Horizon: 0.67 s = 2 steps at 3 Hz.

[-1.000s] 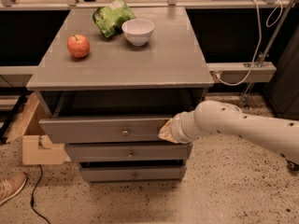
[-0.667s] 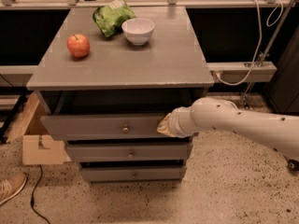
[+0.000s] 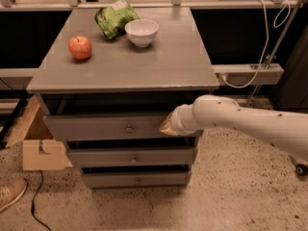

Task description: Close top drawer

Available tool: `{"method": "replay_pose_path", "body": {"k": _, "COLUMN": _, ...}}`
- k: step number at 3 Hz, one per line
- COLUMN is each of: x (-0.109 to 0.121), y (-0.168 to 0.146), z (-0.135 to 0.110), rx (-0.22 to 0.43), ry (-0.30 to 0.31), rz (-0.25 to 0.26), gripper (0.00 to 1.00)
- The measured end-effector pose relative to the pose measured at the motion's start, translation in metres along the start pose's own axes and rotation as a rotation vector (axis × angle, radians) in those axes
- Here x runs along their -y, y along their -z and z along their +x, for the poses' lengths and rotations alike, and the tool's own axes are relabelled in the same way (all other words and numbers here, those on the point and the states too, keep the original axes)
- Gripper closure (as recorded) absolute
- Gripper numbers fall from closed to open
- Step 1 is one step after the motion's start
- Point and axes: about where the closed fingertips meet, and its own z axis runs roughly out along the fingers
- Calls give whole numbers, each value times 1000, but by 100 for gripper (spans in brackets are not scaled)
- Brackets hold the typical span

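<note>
The top drawer (image 3: 103, 127) is the uppermost grey front of the cabinet, with a small round metal knob (image 3: 128, 128). It stands slightly out from the cabinet, with a dark gap above it. My gripper (image 3: 166, 127) at the end of the white arm (image 3: 240, 121) presses against the right part of the drawer front, to the right of the knob.
On the cabinet top (image 3: 159, 66) sit a red apple (image 3: 80, 47), a white bowl (image 3: 141, 32) and a green bag (image 3: 113, 17). Two narrower drawer fronts (image 3: 132, 157) lie below. A cardboard box (image 3: 41, 148) and a shoe (image 3: 10, 192) are at left.
The gripper has moved left and inward with the drawer front; the drawer has slid further into the cabinet and sticks out less.
</note>
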Motion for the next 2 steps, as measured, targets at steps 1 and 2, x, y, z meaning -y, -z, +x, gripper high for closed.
{"method": "replay_pose_path", "body": {"k": 1, "x": -1, "y": 1, "z": 0, "rx": 0, "ry": 0, "rz": 0, "gripper": 100}}
{"method": "replay_pose_path", "body": {"k": 2, "x": 1, "y": -1, "z": 0, "rx": 1, "ry": 0, "rz": 1, "gripper": 100}}
